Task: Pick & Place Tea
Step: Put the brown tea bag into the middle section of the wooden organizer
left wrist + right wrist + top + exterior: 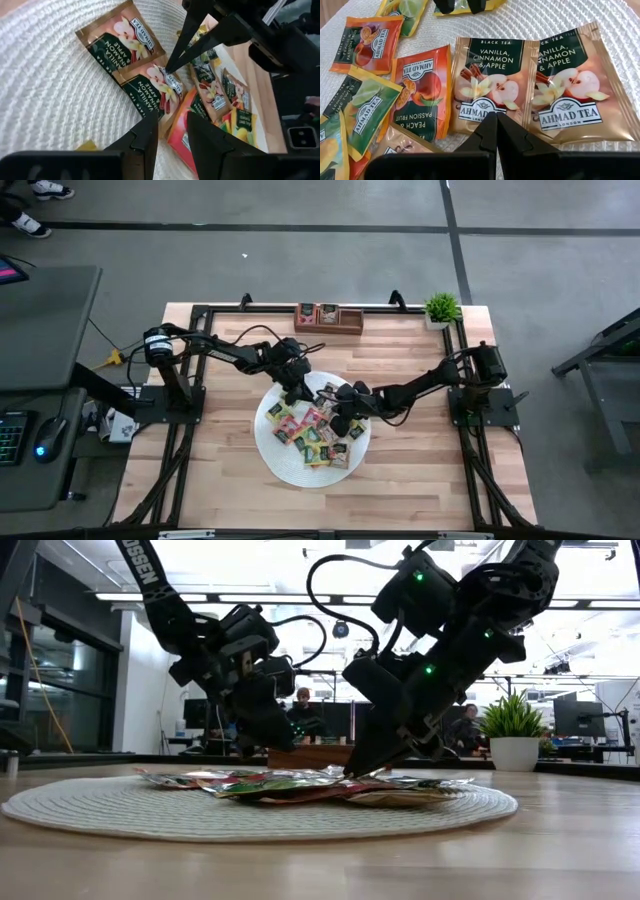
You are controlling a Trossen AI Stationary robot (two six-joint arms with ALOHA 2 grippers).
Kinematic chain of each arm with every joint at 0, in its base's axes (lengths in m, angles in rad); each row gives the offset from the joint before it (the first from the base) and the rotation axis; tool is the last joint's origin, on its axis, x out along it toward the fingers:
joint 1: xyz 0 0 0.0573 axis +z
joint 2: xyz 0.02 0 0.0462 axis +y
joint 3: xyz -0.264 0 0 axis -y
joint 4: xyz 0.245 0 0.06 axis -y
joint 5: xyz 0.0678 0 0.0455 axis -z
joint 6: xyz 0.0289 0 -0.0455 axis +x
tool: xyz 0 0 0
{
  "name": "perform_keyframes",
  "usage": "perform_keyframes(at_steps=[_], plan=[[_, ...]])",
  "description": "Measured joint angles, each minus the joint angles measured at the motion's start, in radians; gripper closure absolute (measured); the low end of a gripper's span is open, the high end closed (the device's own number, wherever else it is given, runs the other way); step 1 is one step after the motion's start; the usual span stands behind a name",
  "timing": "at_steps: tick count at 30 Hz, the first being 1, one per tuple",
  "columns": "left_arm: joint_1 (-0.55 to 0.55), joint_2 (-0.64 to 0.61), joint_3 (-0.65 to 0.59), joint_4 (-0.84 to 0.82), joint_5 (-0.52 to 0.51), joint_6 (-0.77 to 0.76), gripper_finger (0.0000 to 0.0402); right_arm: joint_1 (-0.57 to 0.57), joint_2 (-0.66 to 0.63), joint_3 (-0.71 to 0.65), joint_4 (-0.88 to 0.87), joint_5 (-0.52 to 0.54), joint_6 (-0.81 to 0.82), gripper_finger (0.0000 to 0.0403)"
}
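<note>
The left gripper [296,393] hangs over the round white mat [285,460] at its 11 o'clock edge, its fingers [148,140] parted a little with nothing between them, above the tea packets [318,435]. The packets lie in a loose overlapping heap across the mat's centre and both its 9 o'clock and 3 o'clock sides, at the middle of the desk [420,470]. The right gripper [340,423] has its fingers [492,132] pressed together, empty, their tip down at the edge of two vanilla, cinnamon and apple packets [530,85] lying side by side.
</note>
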Motion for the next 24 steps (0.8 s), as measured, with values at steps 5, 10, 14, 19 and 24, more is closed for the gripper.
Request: perform_keyframes(at_steps=[5,10,14,19,24], plan=[[0.0,0.04,-0.001,0.002,0.009,-0.107,0.03,0.0,0.001,0.0,-0.001,0.003,0.0,0.0403],[0.0,0.053,0.002,0.015,0.011,-0.148,0.03,0.0,0.001,0.0,-0.003,0.003,0.0,0.0403],[0.0,0.054,0.002,0.021,0.012,-0.188,0.03,0.0,0.001,0.0,-0.003,0.006,0.0,0.0403],[0.0,0.054,0.002,0.018,0.031,-0.262,0.03,0.0,0.002,-0.001,0.004,0.015,-0.001,0.0403],[0.0,0.054,0.002,0.017,0.035,-0.321,0.03,0.0,0.002,-0.002,0.012,0.018,-0.009,0.0403]])
